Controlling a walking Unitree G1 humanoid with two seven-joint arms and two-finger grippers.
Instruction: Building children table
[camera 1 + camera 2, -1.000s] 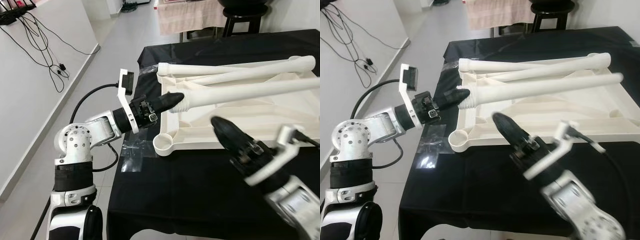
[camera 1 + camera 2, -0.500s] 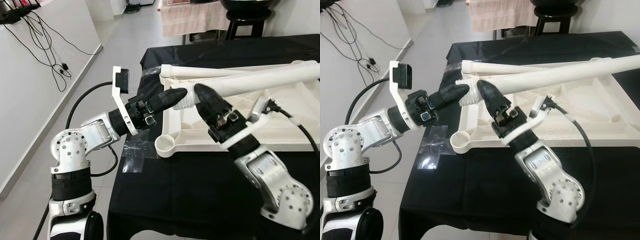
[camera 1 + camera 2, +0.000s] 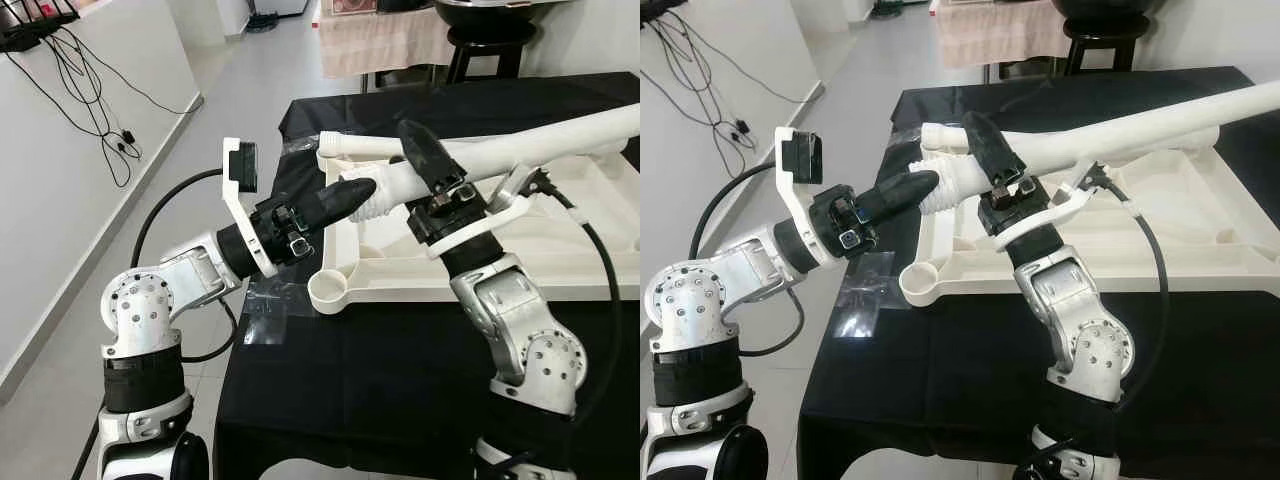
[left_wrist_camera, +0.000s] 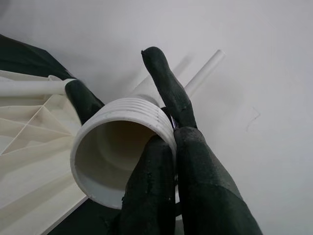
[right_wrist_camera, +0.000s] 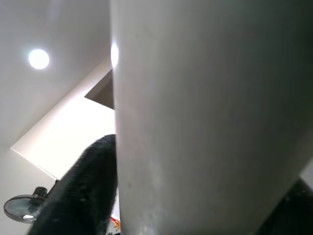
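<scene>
White plastic table leg is held by both grippers, left gripper pinching its threaded end, right gripper clamping at three o'clock. Next, probably thread it into the tabletop's corner socket.

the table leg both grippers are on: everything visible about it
The table leg is a long white tube, plastic by its look, hollow, with a ribbed threaded end. It is lifted at a slant, threaded end low near the upturned white tabletop's corner, far end rising toward the robot's right. The left gripper pinches the threaded end's rim, one finger inside the bore. The right gripper clasps the shaft just past the thread. A second leg lies on the tabletop behind it.
</scene>
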